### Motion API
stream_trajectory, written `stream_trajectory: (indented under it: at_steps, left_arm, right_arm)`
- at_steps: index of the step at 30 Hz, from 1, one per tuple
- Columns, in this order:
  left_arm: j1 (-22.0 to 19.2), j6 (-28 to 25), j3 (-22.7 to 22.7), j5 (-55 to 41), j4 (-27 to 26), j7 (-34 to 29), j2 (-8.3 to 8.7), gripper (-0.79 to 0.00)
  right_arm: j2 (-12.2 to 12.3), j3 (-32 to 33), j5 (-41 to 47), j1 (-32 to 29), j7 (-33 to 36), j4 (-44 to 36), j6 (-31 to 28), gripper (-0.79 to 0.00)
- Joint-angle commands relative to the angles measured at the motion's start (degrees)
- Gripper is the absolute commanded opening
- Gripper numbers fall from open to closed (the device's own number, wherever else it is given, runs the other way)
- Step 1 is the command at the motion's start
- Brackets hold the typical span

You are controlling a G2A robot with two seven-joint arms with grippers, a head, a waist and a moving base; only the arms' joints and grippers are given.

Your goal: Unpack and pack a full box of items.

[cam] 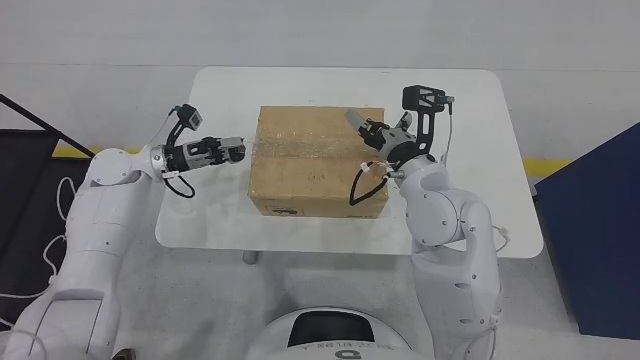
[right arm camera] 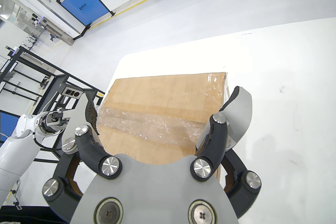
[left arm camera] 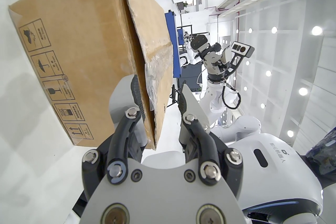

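Box (cam: 318, 160) sits taped shut on bench (cam: 470, 110). Left gripper (cam: 238, 150) level at its left edge, jaws apart, holding nothing. Right gripper (cam: 380, 128) angled over right top edge, spread wide, empty.

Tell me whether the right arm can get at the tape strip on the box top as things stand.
Probably yes. The right gripper hangs open over the box, and the tape strip lies bare just ahead of it, with nothing between.
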Motion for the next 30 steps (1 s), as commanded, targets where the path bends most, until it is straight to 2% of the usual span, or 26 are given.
stream_trajectory:
  at_steps: [1,2,3,4,10,17,30]
  left_arm:
    - [-0.64,-0.07,0.8,-0.24,0.51,0.07,-0.15,-0.493]
    - [-0.94,-0.19,1.16,-0.33,0.82,0.2,-0.22,-0.56]
    - [-1.23,-0.34,1.48,-0.23,1.08,0.34,-0.26,-0.69]
    - [-1.46,-0.46,1.75,-0.15,1.3,0.47,-0.28,-0.785]
    - [-1.94,-1.23,2.79,0.32,1.44,1.24,-0.1,-0.785]
    - [-0.45,-2.17,2.53,0.43,-0.3,2.18,0.81,-0.785]
    - [-0.05,-2.48,2.96,0.07,0.9,2.49,1.93,-0.785]
  right_arm:
    - [0.0,0.0,0.0,0.0,0.0,0.0,0.0,0.0]
    - [0.0,0.0,0.0,0.0,0.0,0.0,0.0,0.0]
    - [0.0,0.0,0.0,0.0,0.0,0.0,0.0,0.0]
    - [0.0,0.0,0.0,0.0,0.0,0.0,0.0,0.0]
    - [0.0,0.0,0.0,0.0,0.0,0.0,0.0,0.0]
    - [0.0,0.0,0.0,0.0,0.0,0.0,0.0,0.0]
    - [0.0,0.0,0.0,0.0,0.0,0.0,0.0,0.0]
